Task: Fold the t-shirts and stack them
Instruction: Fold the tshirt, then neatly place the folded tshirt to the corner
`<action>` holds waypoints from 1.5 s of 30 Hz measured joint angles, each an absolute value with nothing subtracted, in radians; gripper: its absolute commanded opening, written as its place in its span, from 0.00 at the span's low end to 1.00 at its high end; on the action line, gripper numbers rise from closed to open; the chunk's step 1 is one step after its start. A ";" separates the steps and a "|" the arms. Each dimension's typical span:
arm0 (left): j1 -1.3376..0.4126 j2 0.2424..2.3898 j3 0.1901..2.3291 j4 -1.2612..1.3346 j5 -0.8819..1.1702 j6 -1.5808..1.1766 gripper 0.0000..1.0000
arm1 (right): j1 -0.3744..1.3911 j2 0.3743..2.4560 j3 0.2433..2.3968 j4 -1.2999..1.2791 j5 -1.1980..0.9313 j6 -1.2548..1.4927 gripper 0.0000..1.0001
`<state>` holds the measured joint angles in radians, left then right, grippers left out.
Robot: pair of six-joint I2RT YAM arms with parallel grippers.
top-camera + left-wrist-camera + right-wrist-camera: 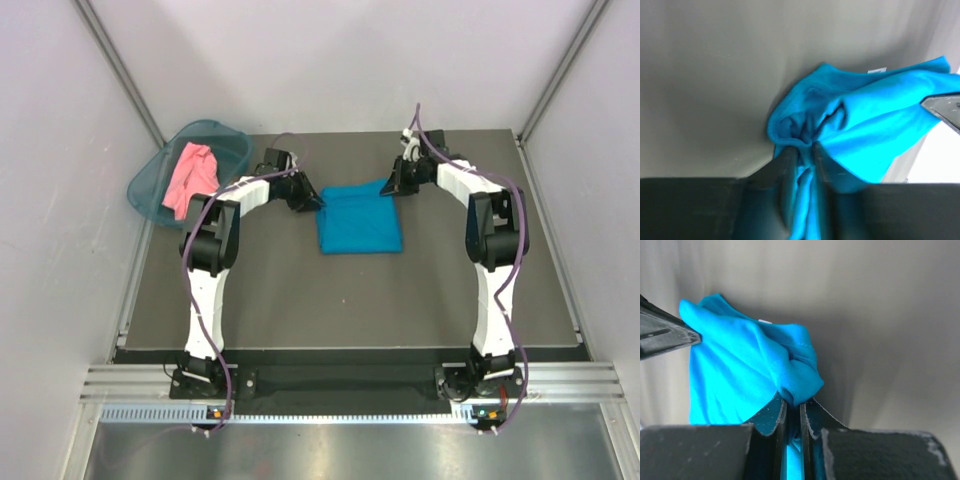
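The teal-blue t-shirt (360,222) lies folded into a rough rectangle at the middle back of the dark mat. My left gripper (312,200) is at its far left corner and my right gripper (390,186) at its far right corner. In the left wrist view the gripper (804,147) pinches a bunched fold of the teal cloth (865,120). The right gripper (792,402) is also shut on a fold of that shirt (735,370), with cloth running between its jaws. The salmon-pink t-shirt (190,175) lies crumpled in the basket.
A teal plastic basket (150,185) sits tilted at the mat's back left corner, against the white wall. The dark mat (300,300) stretches from the shirt to the arm bases. White walls and metal posts close in the sides and back.
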<state>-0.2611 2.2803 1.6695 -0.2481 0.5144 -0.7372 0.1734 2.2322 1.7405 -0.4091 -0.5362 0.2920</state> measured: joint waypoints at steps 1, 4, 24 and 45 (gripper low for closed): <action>-0.264 2.280 1.670 -0.250 0.507 -0.738 0.35 | 0.172 2.232 1.744 -0.416 -0.532 0.277 0.00; -0.268 2.280 1.689 -0.269 0.496 -0.741 0.52 | 0.163 2.235 1.751 -0.447 -0.514 0.229 0.00; -0.368 1.701 1.340 -0.465 0.309 -0.575 0.59 | -0.084 2.450 2.264 -0.627 -0.292 -0.046 0.00; -0.394 1.681 1.214 -0.578 0.331 -0.436 0.58 | -0.164 2.579 2.320 -0.299 0.096 -0.320 0.00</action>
<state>-0.3939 1.6806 1.2144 -0.5777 0.3305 -0.4358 -0.1642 2.5793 2.3196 -0.2993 0.0963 -0.3202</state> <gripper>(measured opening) 0.579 0.054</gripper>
